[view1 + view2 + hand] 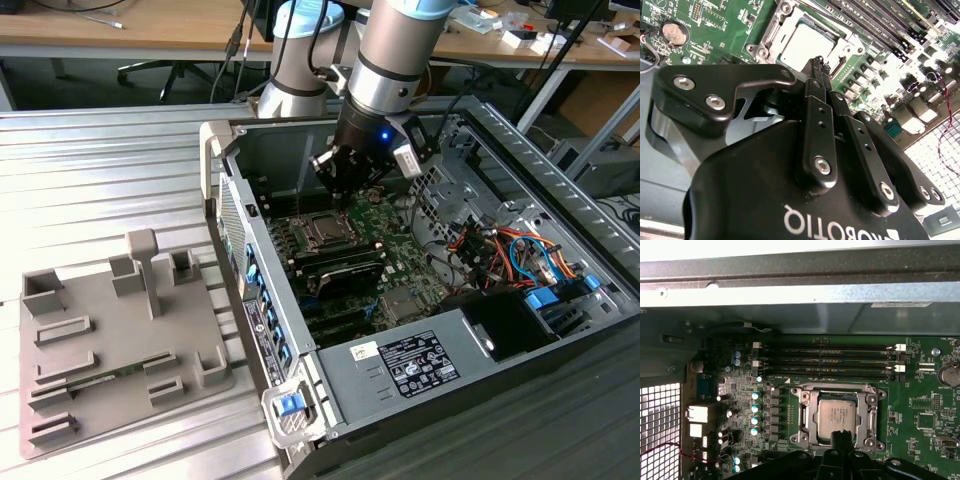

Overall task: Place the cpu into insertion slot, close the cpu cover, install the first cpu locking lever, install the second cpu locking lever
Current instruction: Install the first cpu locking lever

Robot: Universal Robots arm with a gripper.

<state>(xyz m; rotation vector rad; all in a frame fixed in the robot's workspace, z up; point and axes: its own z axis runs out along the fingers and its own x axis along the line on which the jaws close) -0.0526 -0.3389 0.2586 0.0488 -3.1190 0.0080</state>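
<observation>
Cpu [836, 412]: grey metal square lying flat in the middle of the socket [871, 399] on the green board [920, 405]; it shows in both wrist views
Cpu cover [809, 415]: thin silver frame lying down flat around the cpu; its open middle leaves the cpu's top bare
Gripper [818, 64]: my two black fingers are pressed together with nothing between them; the tips hang over one edge of the socket, just beside the cpu; I cannot tell whether they touch the cpu cover
Arm [385, 70]: in the exterior view I reach down into the open computer case [212, 150] from its far side; my gripper is just above the socket
Memory slots [825, 360]: a row of long dark slots just beside the socket, between it and the case wall
Capacitors [755, 407]: small blue-topped cans in a column near the socket, on the side toward the rear ports
Coin battery [674, 32]: round and silver, on the board, apart from the socket
Power supply [400, 365]: grey box with a white label at the near end of the case
Cables [510, 245]: orange and blue bundle at the exterior view's right, well apart from my gripper
Grey tray [110, 330]: lies outside the case on the ribbed metal table [100, 170], at the exterior view's left, with raised blocks on it
</observation>
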